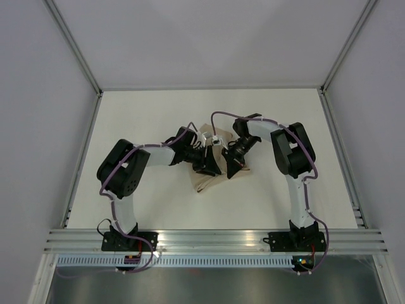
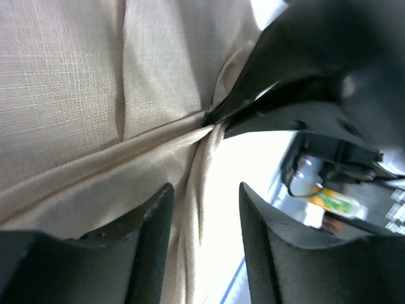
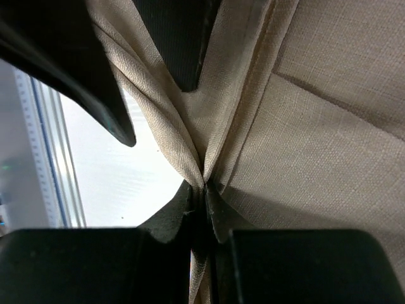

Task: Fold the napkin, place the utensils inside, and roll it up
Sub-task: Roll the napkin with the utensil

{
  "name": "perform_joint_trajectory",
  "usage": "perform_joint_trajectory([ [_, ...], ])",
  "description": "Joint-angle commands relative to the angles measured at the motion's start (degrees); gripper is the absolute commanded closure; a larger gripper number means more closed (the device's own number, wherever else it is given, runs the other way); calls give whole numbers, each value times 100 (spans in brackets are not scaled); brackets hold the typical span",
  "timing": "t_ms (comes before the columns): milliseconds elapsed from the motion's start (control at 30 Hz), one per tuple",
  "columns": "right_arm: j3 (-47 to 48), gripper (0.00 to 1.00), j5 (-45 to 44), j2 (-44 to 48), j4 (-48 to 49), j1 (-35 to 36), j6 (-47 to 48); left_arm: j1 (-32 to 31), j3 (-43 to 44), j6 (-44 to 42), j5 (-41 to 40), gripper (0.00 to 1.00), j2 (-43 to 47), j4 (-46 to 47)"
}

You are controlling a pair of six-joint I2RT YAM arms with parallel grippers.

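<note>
Mid-bench (image 1: 158, 114), the napkin (image 1: 204, 182) lies between the two arms. The left gripper (image 1: 209, 166) sits over the napkin's left part, jaws apart astride a fold. The right gripper (image 1: 235, 166) is at the napkin's right side, jaws pinched on a gathered ridge of the cloth.

We see a white, matte counter (image 1: 158, 114), wider than it is deep. Thin metal rails (image 1: 81, 164) run along its left and right edges, and a wider ribbed aluminium rail (image 1: 215, 239) runs along its near edge. Only one thing shows lying on it: the beige napkin (image 1: 204, 182), about in the middle and only partly visible from above. The napkin is not flat. We see the cloth bunched, with long folds drawn together to a pinched point. One corner points near-left and rests on the surface. In the wrist views, bare white counter shows right beside the gathered folds.
</note>
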State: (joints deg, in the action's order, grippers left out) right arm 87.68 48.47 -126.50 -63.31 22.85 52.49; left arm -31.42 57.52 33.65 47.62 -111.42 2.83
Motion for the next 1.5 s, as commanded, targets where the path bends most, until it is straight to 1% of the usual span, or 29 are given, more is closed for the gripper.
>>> perform_joint_trajectory([
  [0, 276, 88, -276, -481, -603, -44, 244, -75, -118, -322, -796, 48, 742, 271],
  [167, 723, 88, -285, -902, -1173, -44, 270, -153, -364, -877, -1737, 46, 1402, 227],
  [200, 768, 87, -277, -955, -1245, -44, 262, -206, -407, -1130, -1895, 46, 1516, 209],
  [233, 829, 87, -268, -1060, -1324, -44, 271, -268, -460, -1280, -2279, 46, 1744, 183],
  [300, 1014, 87, -224, -1184, -1596, -35, 349, -557, -496, -1753, -2720, 44, 1904, 95],
  [333, 1136, 86, -215, -1315, -1753, -44, 350, -680, -487, -1922, -3201, 44, 2026, 8],
  [367, 1207, 86, -189, -1394, -1842, -44, 350, -995, -487, -2106, -3423, 43, 2062, -37],
  [400, 1260, 86, -154, -1465, -1947, -35, 428, -1172, -487, -2465, -3930, 43, 2080, -98],
  [467, 1330, 86, -153, -1588, -1984, -44, 359, -1636, -417, -2766, -4320, 43, 2019, -168],
  [500, 1322, 86, -162, -1632, -1992, -44, 367, -1744, -382, -3002, -4627, 42, 1984, -204],
  [533, 1339, 86, -171, -1641, -1984, -44, 367, -1936, -338, -3126, -4734, 41, 1931, -247],
  [600, 1357, 86, -171, -1694, -1992, -44, 332, -2096, -276, -3504, -5128, 40, 1729, -248],
  [667, 1375, 86, -171, -1712, -1966, -53, 315, -2350, -276, -3811, -5349, 39, 1615, -415],
  [800, 1366, 87, -197, -1764, -1843, -53, 183, -2737, -241, -4233, -5982, 37, 1352, -371],
  [967, 1384, 88, -206, -1826, -1817, -53, 139, -3063, -171, -4621, -6440, 37, 1061, -318],
  [1067, 1383, 87, -197, -1835, -1799, -53, 121, -3098, -144, -4692, -6554, 37, 964, -318],
  [1100, 1375, 87, -206, -1843, -1799, -61, 121, -3107, -118, -4718, -6676, 37, 929, -153],
  [1233, 1383, 88, -197, -1870, -1799, -62, 130, -3151, -48, -4832, -6739, 37, 806, -125],
  [1333, 1383, 88, -197, -1879, -1808, -70, 139, -3160, -21, -4877, -6660, 44, 700, -160],
  [1367, 1375, 88, -197, -1887, -1808, -88, 147, -3169, -21, -4877, -6573, 50, 674, -177],
  [1433, 1375, 88, -189, -1887, -1799, -97, 156, -3169, -4, -4868, -6467, 58, 621, -247],
  [1467, 1375, 88, -189, -1896, -1808, -105, 165, -3169, 5, -4842, -6406, 65, 604, -248],
])
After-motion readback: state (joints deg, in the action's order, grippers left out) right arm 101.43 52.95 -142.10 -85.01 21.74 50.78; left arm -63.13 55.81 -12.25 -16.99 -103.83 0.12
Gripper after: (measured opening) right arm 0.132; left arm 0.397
